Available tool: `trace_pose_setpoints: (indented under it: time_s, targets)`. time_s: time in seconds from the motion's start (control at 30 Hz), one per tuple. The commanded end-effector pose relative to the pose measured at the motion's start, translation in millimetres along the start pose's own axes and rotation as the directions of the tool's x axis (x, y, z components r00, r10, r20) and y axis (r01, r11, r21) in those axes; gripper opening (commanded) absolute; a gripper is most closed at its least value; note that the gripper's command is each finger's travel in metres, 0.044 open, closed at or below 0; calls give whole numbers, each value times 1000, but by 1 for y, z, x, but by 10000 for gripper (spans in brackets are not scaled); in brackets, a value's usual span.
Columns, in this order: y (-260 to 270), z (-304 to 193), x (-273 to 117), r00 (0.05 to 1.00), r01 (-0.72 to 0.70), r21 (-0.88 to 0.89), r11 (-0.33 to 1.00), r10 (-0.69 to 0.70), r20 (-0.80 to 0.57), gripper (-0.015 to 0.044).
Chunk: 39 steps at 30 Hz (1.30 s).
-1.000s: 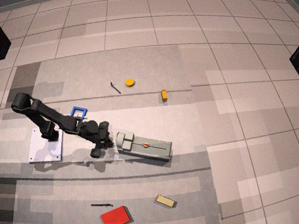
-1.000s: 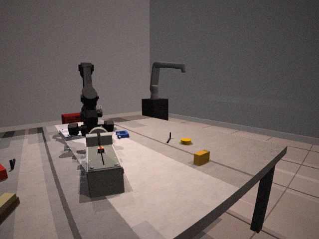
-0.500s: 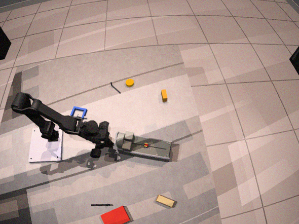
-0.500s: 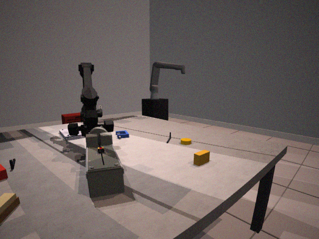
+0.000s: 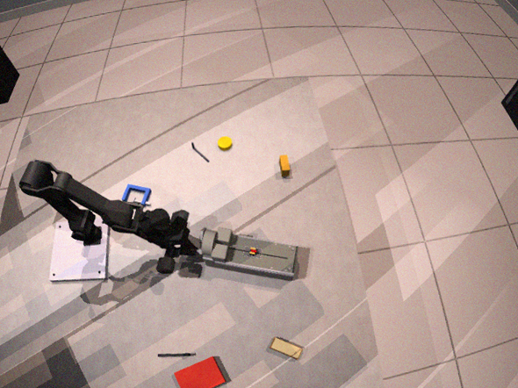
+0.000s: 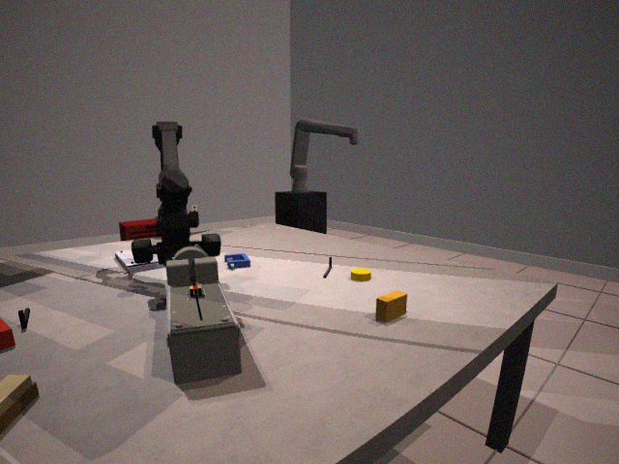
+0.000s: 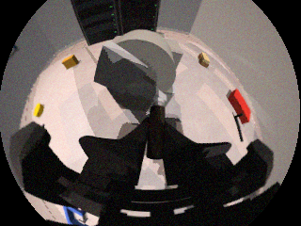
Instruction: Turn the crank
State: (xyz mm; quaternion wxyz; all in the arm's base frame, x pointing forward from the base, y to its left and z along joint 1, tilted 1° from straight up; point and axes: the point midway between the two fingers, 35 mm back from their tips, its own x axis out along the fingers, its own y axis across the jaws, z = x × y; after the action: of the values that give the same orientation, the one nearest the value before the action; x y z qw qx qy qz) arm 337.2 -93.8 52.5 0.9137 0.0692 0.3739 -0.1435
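Observation:
The grey-green machine [image 5: 274, 260] [image 6: 205, 352] [image 7: 123, 77] lies on the table, with a round crank disc [image 5: 207, 241] [image 7: 165, 58] at its arm-side end. The slide's small red pointer [image 5: 253, 251] [image 6: 195, 288] sits in the top slot, between two small yellow brass marks. It looks about level with them, but is too small to tell exactly; the wrist view does not show it. My gripper [image 5: 197, 247] [image 7: 153, 121] is shut on the dark crank handle [image 7: 156, 138], in front of the disc. The machine hides the fingertips in the exterior view.
A blue frame [image 5: 135, 188] [image 6: 243, 264] lies near the arm. A yellow disc [image 5: 224, 142] [image 6: 360, 274], an orange block [image 5: 284, 165] [image 6: 391, 306] and a dark bent rod [image 5: 200, 153] lie to one side. A red block [image 5: 199, 377], a tan block [image 5: 286, 347] and another dark rod [image 5: 176, 354] lie opposite.

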Motion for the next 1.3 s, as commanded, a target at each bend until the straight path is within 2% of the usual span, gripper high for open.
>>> trace_pose_setpoints:
  time_s: [0.0, 1.07, 1.27]
  targets:
    - [-1, 1, -1, 1000, 5, -4, 1000, -5, 4, 0]
    - [0, 0, 0, 1000, 0, 0, 1000, 0, 0, 0]
    - [0, 0, 0, 1000, 0, 0, 1000, 0, 0, 157]
